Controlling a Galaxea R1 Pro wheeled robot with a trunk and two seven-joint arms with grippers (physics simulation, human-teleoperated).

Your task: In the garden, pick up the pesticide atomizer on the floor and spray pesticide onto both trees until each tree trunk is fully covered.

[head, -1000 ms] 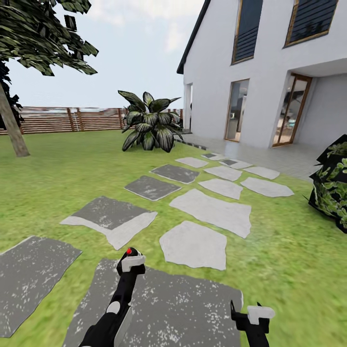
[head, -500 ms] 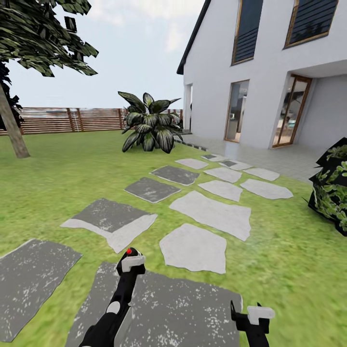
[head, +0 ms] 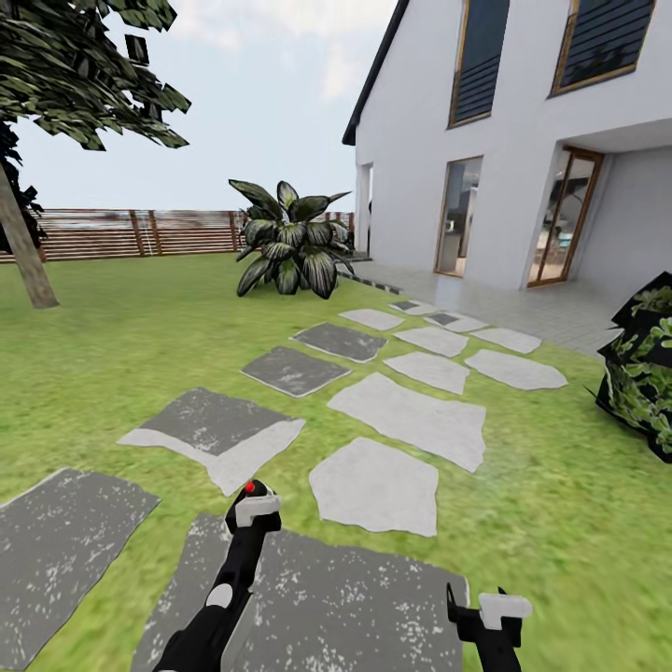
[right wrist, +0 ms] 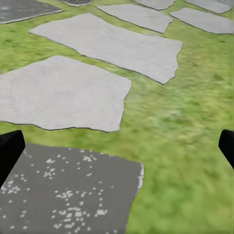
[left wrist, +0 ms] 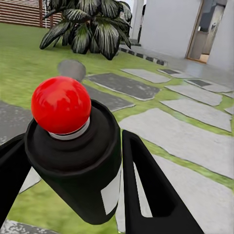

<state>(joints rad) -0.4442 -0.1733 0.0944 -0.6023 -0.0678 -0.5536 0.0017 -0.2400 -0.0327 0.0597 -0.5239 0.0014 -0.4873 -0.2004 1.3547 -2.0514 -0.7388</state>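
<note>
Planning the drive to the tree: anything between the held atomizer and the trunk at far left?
Nothing visible. The left gripper holds the pesticide atomizer. From there to the tree trunk lie only flat paving stones and open lawn. The striped-leaf plant stands off to the right of that line.

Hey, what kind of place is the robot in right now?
A house's back garden, most likely: green lawn crossed by grey stepping stones, a brown slatted wooden fence at the far edge, and a white house with glass doors on the right.
</note>
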